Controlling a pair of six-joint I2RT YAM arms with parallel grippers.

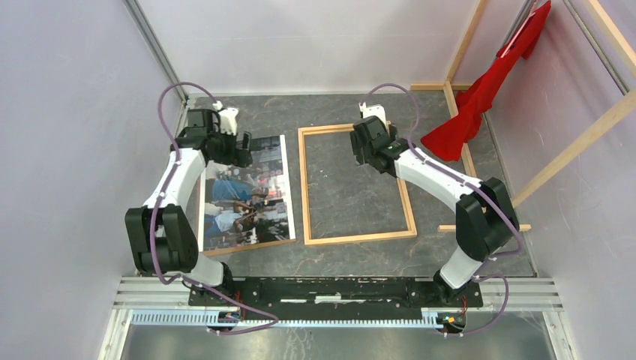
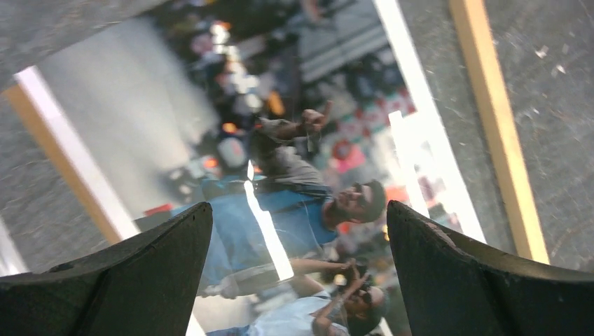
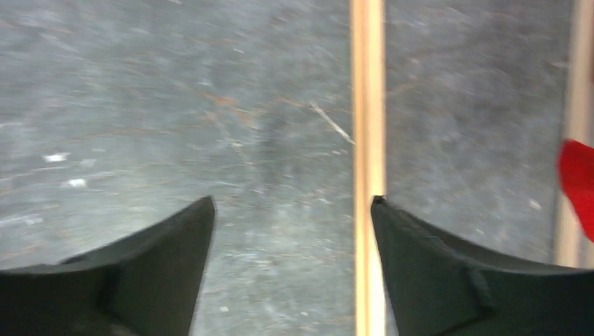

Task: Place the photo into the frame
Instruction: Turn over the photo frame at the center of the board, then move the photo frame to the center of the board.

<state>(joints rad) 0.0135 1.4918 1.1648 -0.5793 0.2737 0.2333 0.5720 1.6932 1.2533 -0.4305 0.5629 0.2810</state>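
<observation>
Two large flat things are laid side by side on the dark table (image 1: 337,261), close together but not touching. The frame (image 1: 360,238) is set flat at the centre with nothing in it, and the grey tabletop is seen through its opening. Whether a clear pane lies in it cannot be told. The photo (image 1: 247,195) is placed face up just to its left, on a brown backing board (image 1: 244,248) whose edge shows along the near side. The print is therefore judged to be not yet moved, and the step in hand is taken to be the reach for it. The left gripper (image 2: 300,206) is held low over the far end of the photo with its jaws spread wide and nothing between them. The right gripper (image 3: 293,199) is poised over the far part of the frame, its jaws likewise spread and empty, with one wooden rail passing just beside a fingertip. For the next move, an edge of the thin print would have to be lifted or slid free of the board. The sheet would then have to be carried across the near rail and squared inside the opening. The frame may need to be steadied by the right arm.
</observation>
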